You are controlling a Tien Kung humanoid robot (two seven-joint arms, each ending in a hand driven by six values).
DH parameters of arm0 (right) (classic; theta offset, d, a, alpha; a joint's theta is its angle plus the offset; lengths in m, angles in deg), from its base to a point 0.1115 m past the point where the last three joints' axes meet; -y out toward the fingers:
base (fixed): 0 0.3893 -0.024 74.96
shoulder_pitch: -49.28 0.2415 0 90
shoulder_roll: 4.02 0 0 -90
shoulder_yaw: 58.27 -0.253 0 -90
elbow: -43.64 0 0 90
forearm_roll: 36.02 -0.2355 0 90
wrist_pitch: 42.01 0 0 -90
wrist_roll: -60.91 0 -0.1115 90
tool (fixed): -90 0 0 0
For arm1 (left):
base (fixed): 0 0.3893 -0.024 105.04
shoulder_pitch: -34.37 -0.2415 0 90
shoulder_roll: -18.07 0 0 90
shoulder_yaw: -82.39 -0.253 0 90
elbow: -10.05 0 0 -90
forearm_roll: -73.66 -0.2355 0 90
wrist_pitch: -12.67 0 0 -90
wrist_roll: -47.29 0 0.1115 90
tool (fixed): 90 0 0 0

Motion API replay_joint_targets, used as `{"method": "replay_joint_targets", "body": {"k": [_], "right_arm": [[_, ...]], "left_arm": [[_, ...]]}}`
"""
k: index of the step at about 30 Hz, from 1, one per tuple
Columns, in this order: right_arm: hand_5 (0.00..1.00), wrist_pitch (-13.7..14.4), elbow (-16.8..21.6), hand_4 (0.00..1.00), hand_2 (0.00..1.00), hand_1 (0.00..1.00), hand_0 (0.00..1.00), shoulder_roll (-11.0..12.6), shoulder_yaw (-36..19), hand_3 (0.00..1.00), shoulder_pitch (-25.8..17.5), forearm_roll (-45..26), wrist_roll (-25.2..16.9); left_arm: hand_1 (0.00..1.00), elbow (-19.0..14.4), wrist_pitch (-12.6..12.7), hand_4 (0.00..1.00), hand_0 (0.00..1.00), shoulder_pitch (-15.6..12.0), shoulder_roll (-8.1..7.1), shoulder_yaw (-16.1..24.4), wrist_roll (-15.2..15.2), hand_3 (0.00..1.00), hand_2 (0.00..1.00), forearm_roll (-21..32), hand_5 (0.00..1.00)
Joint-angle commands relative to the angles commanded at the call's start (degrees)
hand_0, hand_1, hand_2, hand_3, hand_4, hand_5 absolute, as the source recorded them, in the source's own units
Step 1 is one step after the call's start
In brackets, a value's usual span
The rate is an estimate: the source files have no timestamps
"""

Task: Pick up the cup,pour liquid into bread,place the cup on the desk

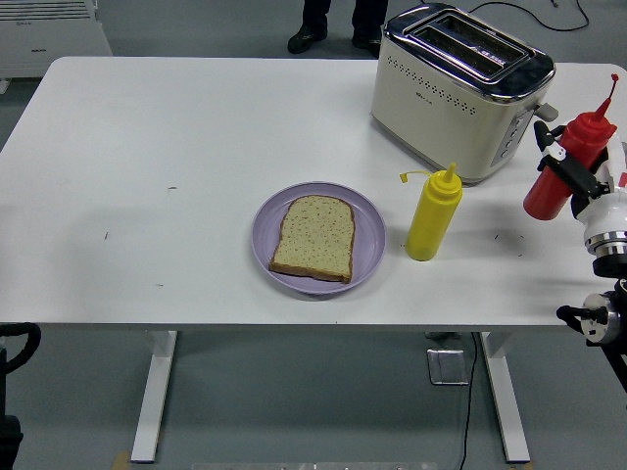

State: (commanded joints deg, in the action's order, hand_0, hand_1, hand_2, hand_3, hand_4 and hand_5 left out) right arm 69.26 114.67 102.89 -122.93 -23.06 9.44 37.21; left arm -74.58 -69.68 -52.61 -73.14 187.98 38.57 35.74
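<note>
A slice of bread (313,237) lies on a purple plate (367,227) at the table's middle front. My right hand (568,168) is at the right edge, shut on a red squeeze bottle (542,197). The bottle is held just above the table, tilted, with its nozzle pointing up and right. It is well to the right of the plate. A yellow squeeze bottle (433,215) stands upright between the plate and the red bottle. A black part of my left arm (14,343) rests at the lower left corner, below the table edge.
A cream and chrome toaster (460,90) stands at the back right, just behind the yellow bottle. A person's feet (333,24) show beyond the far edge. The left half of the white table (147,147) is bare.
</note>
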Motion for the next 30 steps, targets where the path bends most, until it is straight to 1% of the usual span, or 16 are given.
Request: {"method": "replay_joint_targets", "body": {"k": [1, 4, 16, 22, 30], "right_arm": [[0.253, 0.17, -0.11, 0.772, 0.22, 0.097, 0.07, -0.05, 0.18, 0.297, -0.04, -0.15, -0.25], [0.253, 0.95, -0.89, 0.772, 0.22, 0.097, 0.07, -0.41, 1.17, 0.297, -0.38, -0.5, -0.99], [0.251, 1.29, -3.67, 0.769, 0.224, 0.101, 0.079, -1.71, 3.02, 0.302, -0.48, -1.35, -2.39], [0.25, 1.83, -5.31, 0.766, 0.227, 0.104, 0.082, -2.48, 3.98, 0.304, 0.09, -2.1, -3.85], [0.25, 1.91, -6.48, 0.763, 0.232, 0.109, 0.087, -3.36, 5.71, 0.306, 0.77, -2.69, -4.33]], "left_arm": [[0.742, 0.0, 0.0, 0.65, 0.721, 0.0, 0.0, -0.01, 0.0, 0.671, 0.74, 0.0, 0.998], [0.742, 0.01, 0.0, 0.65, 0.721, -0.05, -0.01, -0.06, 0.0, 0.671, 0.74, 0.01, 0.998], [0.742, 0.01, 0.01, 0.65, 0.721, -0.12, -0.06, -0.31, -0.03, 0.671, 0.741, 0.02, 0.998], [0.742, -0.02, 0.01, 0.649, 0.721, -0.19, -0.09, -0.43, -0.05, 0.671, 0.741, 0.01, 0.998], [0.742, -0.01, 0.01, 0.649, 0.721, -0.3, -0.1, -0.43, -0.06, 0.671, 0.741, 0.02, 0.998]]}}
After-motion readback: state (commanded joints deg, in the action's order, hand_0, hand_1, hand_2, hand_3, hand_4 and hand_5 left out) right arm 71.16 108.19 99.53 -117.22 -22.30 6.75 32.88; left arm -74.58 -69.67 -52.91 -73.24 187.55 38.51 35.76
